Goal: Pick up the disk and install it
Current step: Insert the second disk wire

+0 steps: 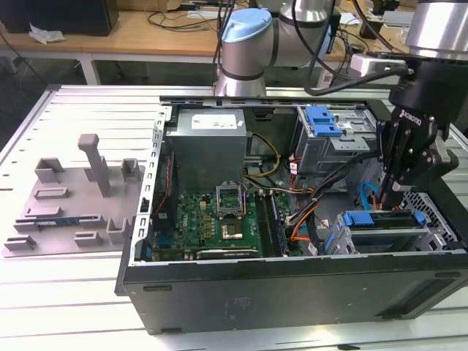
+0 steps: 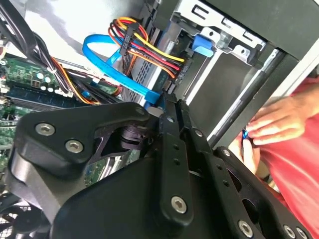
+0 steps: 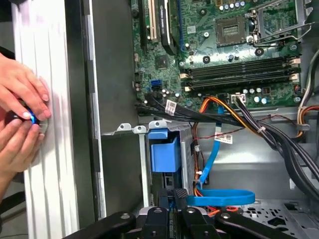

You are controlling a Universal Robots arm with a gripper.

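Note:
The disk lies flat in the drive cage at the case's front corner, on the exterior view's right, its blue bracket along its upper edge. In the first wrist view the blue bracket sits inside the metal cage, just ahead of my fingertips. My gripper hangs straight above the disk with its black fingers nearly closed, most likely on something thin between them. A small gap separates the tips from the bracket. In the second wrist view the nearly closed gripper points at the cage beside a blue data cable.
The open computer case holds a grey power-supply box, a green motherboard and an upper bay with a blue latch. Cable bundles run beside the cage. A person's hands rest just outside the case wall. A grey fixture stands on the exterior view's left.

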